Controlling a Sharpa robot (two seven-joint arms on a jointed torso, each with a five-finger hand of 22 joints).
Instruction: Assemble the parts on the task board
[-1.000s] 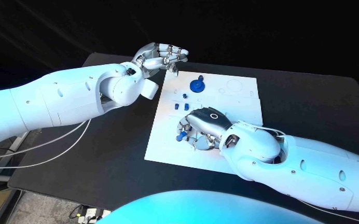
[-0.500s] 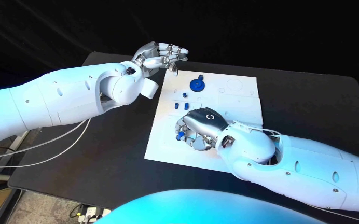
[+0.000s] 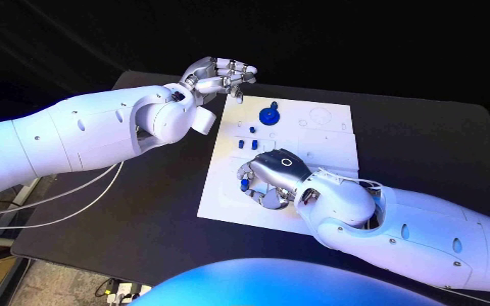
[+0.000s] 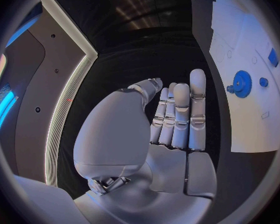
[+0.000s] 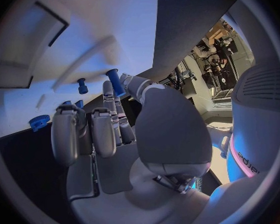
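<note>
Head view: right hand (image 3: pixel 274 175) low over board (image 3: pixel 327 146), fingers curled round small blue peg (image 3: pixel 243 186). Left hand (image 3: pixel 217 76) off board's far corner, fingers curled, empty. Gear (image 3: pixel 270 116) seated on board.
Right wrist view: peg (image 5: pixel 114 81) pinched at fingertips. Risk: slip, tilt, missed hole.

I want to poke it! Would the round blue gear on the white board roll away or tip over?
Probably not. The blue gear lies flat on the task board, so it would likely slide, not roll. It looks stiff and light. On edge, its round shape might roll.
</note>
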